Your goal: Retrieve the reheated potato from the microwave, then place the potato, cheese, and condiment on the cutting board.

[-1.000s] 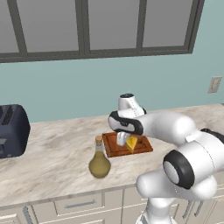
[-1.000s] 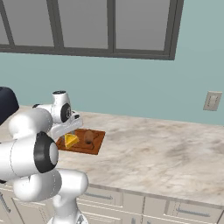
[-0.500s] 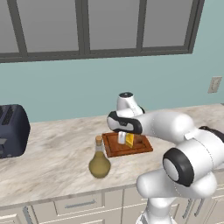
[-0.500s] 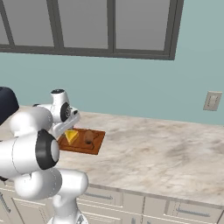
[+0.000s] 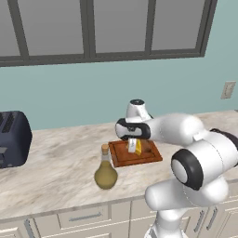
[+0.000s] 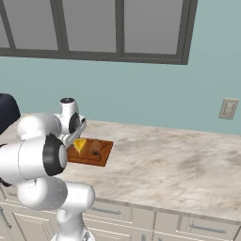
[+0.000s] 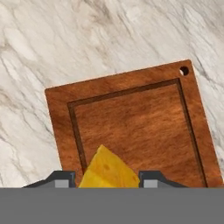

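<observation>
Overhead, gripper (image 7: 108, 180) clamps yellow cheese wedge (image 7: 108, 171) above grooved cutting board (image 7: 140, 118); right base view adds brown potato (image 6: 96, 147) on board.

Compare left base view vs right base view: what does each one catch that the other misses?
Left base view: the condiment bottle standing on the counter beside the cutting board, and the dark blue toaster at far left.
Right base view: the potato lying on the board beside the cheese.
Both: the board, the yellow cheese over it at the gripper, the wall outlet, the window.
</observation>
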